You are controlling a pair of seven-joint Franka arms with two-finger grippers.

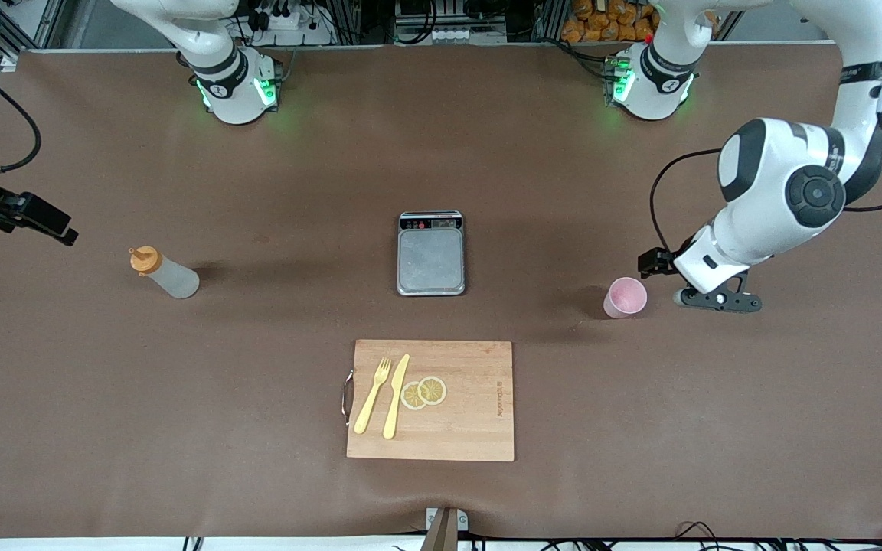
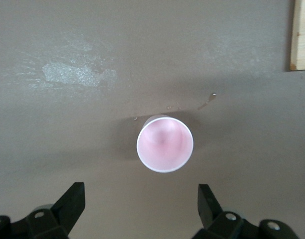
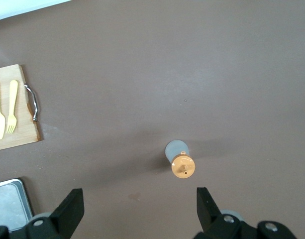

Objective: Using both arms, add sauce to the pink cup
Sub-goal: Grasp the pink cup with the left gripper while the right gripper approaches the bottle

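The sauce bottle [image 1: 165, 273], whitish-grey with an orange cap, stands upright on the brown table toward the right arm's end; the right wrist view looks down on the bottle [image 3: 180, 160]. My right gripper [image 1: 43, 220] hangs over the table beside it, and this gripper [image 3: 140, 196] is open and empty. The pink cup [image 1: 625, 297] stands upright toward the left arm's end, and the left wrist view shows the cup [image 2: 165, 143] empty. My left gripper [image 1: 719, 300] hovers just beside the cup. This gripper [image 2: 141, 193] is open with nothing between its fingers.
A kitchen scale [image 1: 431, 253] sits mid-table between bottle and cup. Nearer the front camera lies a wooden cutting board [image 1: 472, 413] with a yellow fork [image 1: 373, 396], a knife [image 1: 396, 396] and two lemon slices [image 1: 424, 392].
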